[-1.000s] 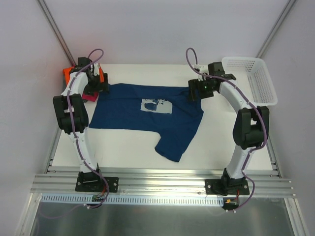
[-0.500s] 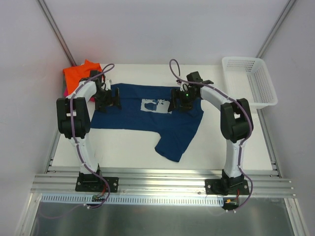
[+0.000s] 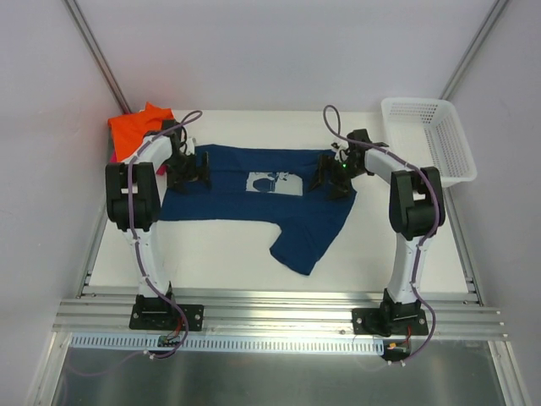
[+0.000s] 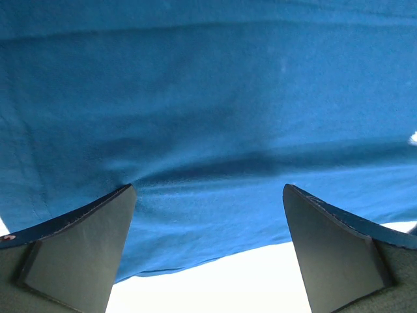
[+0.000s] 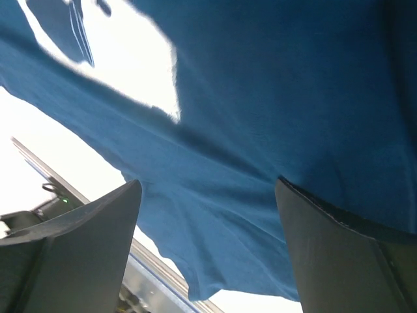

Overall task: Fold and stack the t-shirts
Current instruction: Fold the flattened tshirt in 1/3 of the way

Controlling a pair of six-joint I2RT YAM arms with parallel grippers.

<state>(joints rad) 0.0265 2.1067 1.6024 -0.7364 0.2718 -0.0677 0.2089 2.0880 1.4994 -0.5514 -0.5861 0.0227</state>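
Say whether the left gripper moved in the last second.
Yes. The left gripper went rightward and nearer, from the orange t-shirt to over the navy t-shirt.

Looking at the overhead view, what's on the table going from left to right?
orange t-shirt → left gripper → pale chest print on the navy t-shirt → right gripper → white basket

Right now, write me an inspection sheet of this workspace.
Surface: white table, shirt across its far half.
Job's things: navy t-shirt partly folded, part of the print showing; orange t-shirt folded at the far left corner.
Clutter: white basket at far right.
Claws: left claw open over the shirt's left end; right claw open over its right end; nothing gripped.
Cables: purple cables loop above both arms.
Surroundings: pale walls, metal rail at the near edge.
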